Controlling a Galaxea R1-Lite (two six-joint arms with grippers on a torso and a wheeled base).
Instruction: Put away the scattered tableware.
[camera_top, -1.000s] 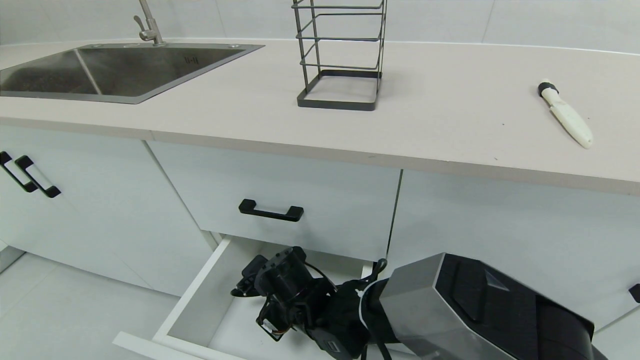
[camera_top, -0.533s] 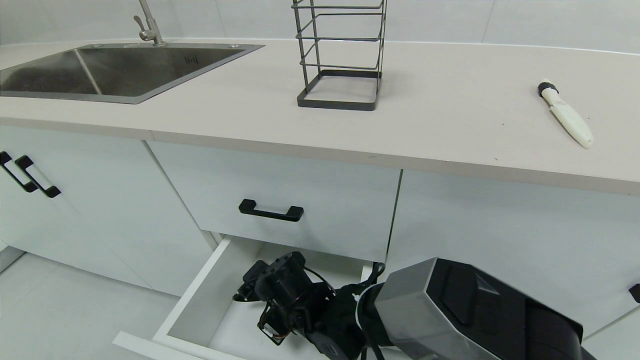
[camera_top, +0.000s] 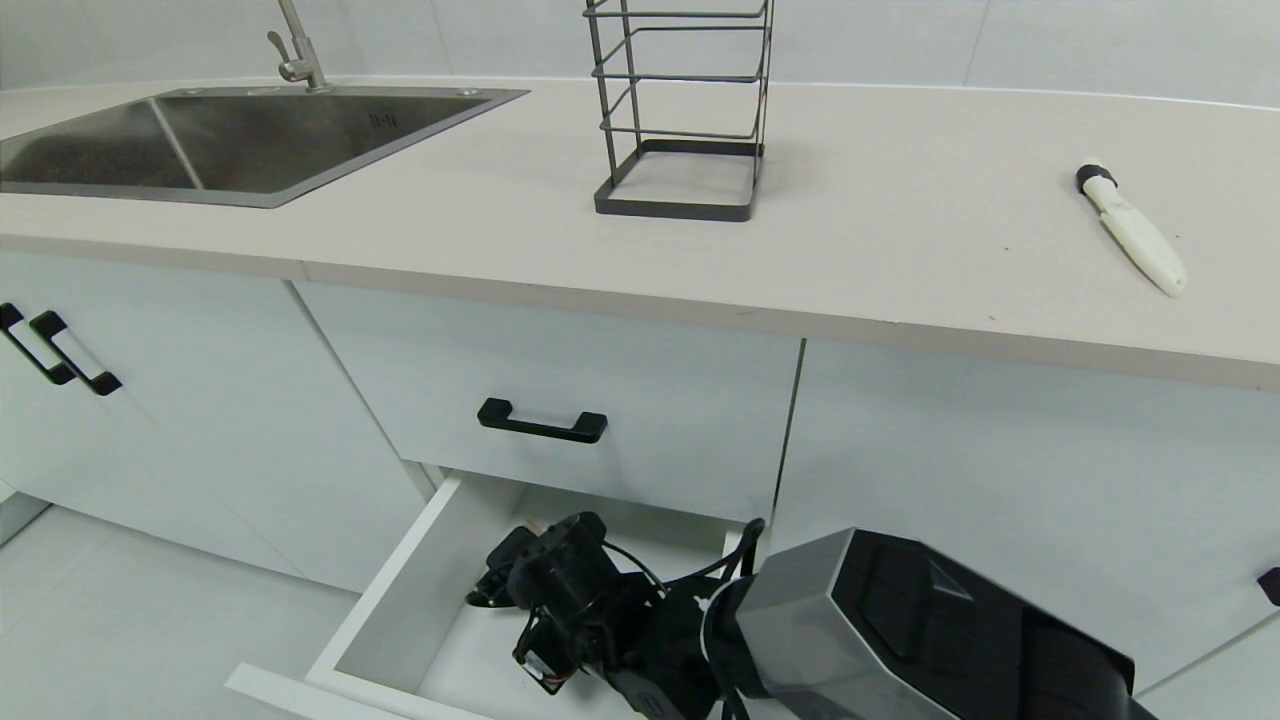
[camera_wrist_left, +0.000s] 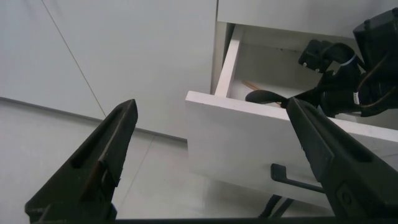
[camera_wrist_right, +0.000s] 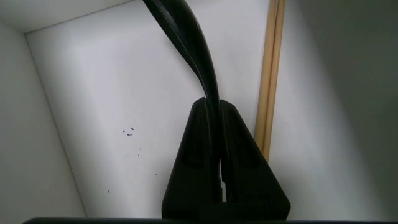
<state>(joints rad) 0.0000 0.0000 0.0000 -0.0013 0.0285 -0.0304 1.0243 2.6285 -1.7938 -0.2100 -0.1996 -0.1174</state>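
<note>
A black spoon (camera_wrist_right: 186, 43) is held by its handle in my right gripper (camera_wrist_right: 217, 109), which is shut on it low inside the open white drawer (camera_top: 395, 590). In the head view the right gripper (camera_top: 495, 585) is deep in that drawer below the counter. A pair of wooden chopsticks (camera_wrist_right: 272, 74) lies on the drawer floor beside the spoon. From outside the drawer (camera_wrist_left: 211, 118), my left gripper (camera_wrist_left: 217, 155) is open and holds nothing; its view takes in the spoon (camera_wrist_left: 264, 97) and the right gripper (camera_wrist_left: 314, 93). A white knife (camera_top: 1135, 232) with a black ring lies on the counter at the right.
A dark wire rack (camera_top: 680, 110) stands mid-counter and a steel sink (camera_top: 200, 140) with a tap is at the far left. A shut drawer with a black handle (camera_top: 541, 422) sits just above the open one. Cupboard doors flank both sides.
My right arm has sunk a little lower and shifted left inside the drawer, still gripping the spoon. Nothing on the counter has moved.
</note>
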